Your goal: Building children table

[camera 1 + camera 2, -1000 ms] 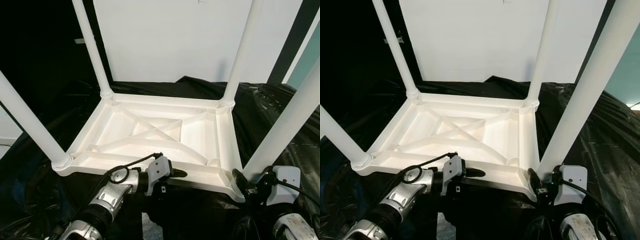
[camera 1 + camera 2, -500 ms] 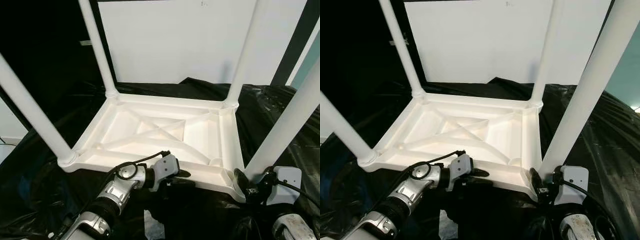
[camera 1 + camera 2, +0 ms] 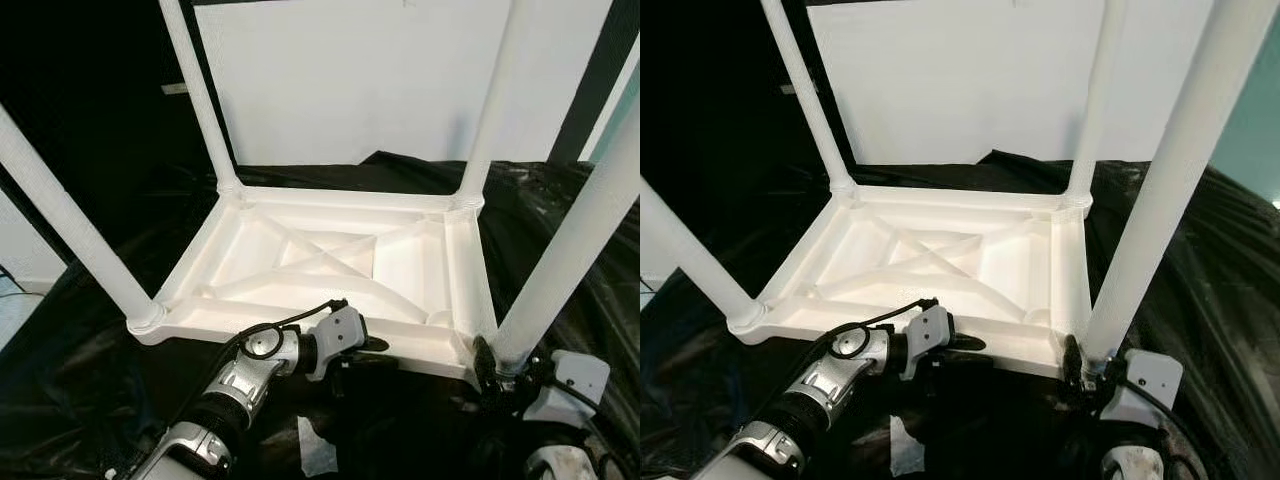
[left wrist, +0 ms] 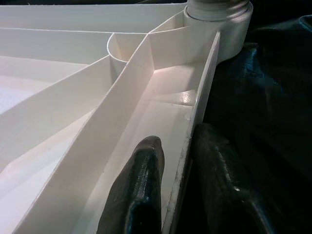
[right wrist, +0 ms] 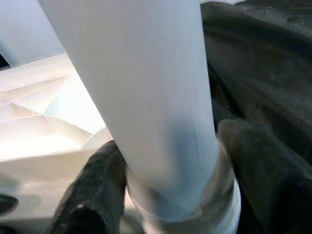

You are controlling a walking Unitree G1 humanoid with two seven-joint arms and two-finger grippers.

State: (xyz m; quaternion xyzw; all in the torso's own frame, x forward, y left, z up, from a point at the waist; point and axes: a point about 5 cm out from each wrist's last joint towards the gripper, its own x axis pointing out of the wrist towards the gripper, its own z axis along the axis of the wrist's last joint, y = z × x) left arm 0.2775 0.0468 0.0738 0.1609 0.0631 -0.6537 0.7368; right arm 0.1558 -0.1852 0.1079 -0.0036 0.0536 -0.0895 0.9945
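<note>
Table point(image 3: 330, 255) is upside down on the black sheet point(image 3: 110, 400), all four legs up. You have it pinched at two spots along the near edge.

Left gripper point(image 4: 178, 190): clamped on the near rim point(image 3: 300, 335), one finger inside the channel, the other outside against the sheet. Rim wall runs straight ahead of the fingers to the corner socket point(image 4: 214, 19).

Right gripper point(image 5: 168, 195): fingers either side of the near right leg point(image 3: 570, 240) right at its collar point(image 5: 195, 195), closed on it as far as I can judge. Tabletop sits just beyond and inboard of the fingers.

My read: the near right leg isn't fully seated, so the step is screwing it in while the left hand steadies the rim. To do that well:
- Keep the left arm still while the right turns the leg. The rim is thin plastic, so a skewed pull will likely twist it out of the left pinch.
- Keep the right grip low at the collar. Higher up, the leg levers in its socket.
- Watch the sheet doesn't snag the outer left finger.
</note>
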